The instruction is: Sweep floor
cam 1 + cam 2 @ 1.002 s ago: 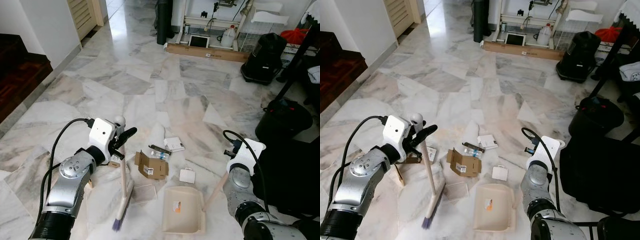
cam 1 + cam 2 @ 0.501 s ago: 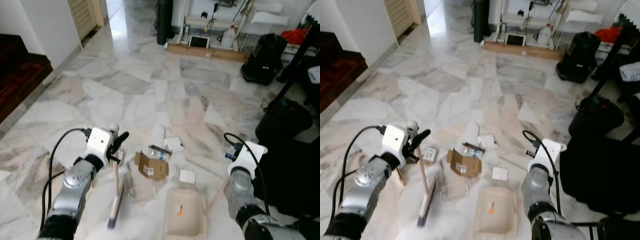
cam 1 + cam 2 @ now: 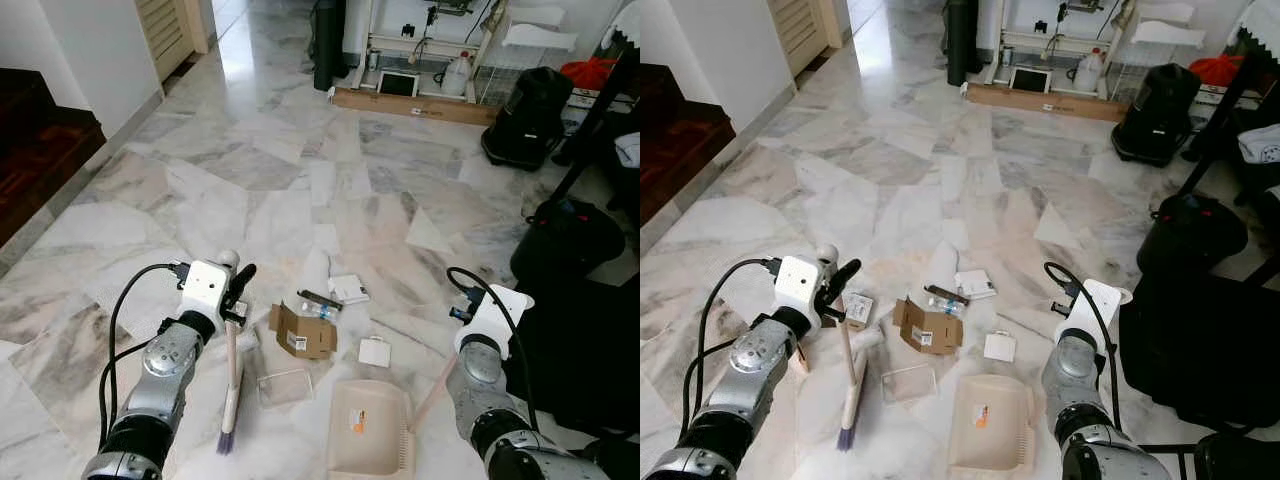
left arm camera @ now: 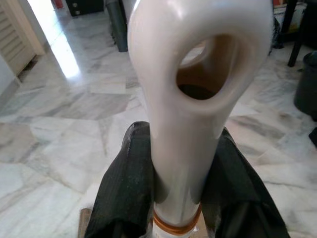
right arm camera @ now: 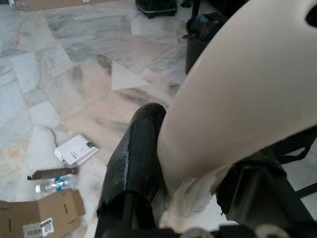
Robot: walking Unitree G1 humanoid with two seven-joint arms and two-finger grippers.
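Broom (image 3: 232, 385) in the left claw (image 3: 233, 303), fingers pinching its handle, bristles on the floor below; right claw (image 5: 183, 163) clamps the dustpan (image 3: 371, 430) handle. Cardboard box (image 3: 302, 330) lies just ahead; short, low strokes toward the pan should gather it cleanly.

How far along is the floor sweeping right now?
Tools are in hand: the left gripper is shut on the broom, bristles on the floor, and the right gripper is shut on the dustpan handle. The dustpan looks empty. Still left on the marble: the cardboard box, small bottle, white packet and clear sheet.
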